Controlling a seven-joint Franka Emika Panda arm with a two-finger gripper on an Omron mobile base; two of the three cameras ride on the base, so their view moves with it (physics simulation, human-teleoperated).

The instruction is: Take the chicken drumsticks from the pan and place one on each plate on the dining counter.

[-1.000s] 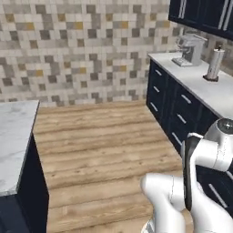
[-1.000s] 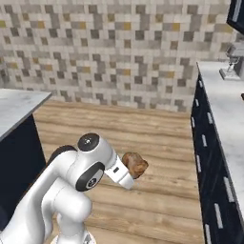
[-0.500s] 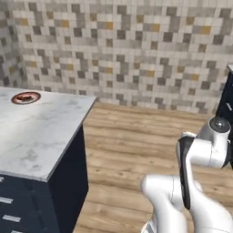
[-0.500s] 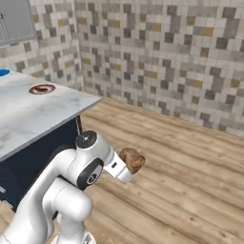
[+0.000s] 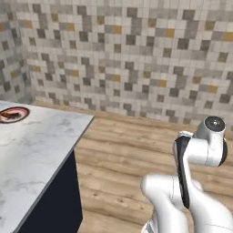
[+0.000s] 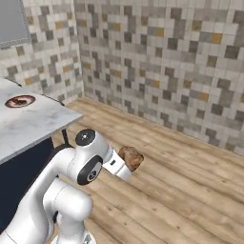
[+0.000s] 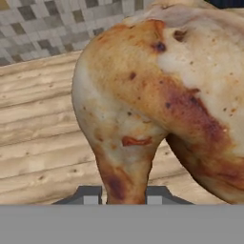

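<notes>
The two-finger hand (image 7: 118,196) is clamped on a lumpy tan drumstick with reddish-brown patches (image 7: 162,95) — in the hand view the meat takes up most of the frame, and its narrow end runs down between the two small dark fingertips (image 7: 90,194) at the bottom. In the right base view the same drumstick (image 6: 130,157) sits just right of centre at the tip of the white arm, up in the air over the light wooden plank floor (image 6: 181,190).

The white marble surface with grey veins (image 5: 32,154) fills the lower left of the left base view, on its dark navy base. A round plate with a dark red-black rim (image 5: 12,114) lies on it near the left edge — in the right base view that plate (image 6: 20,100) is at the left, well apart from the drumstick. Something brownish sits on the plate, too small to tell what. A mosaic tile wall in greys and ochres (image 5: 136,59) runs across the back.
</notes>
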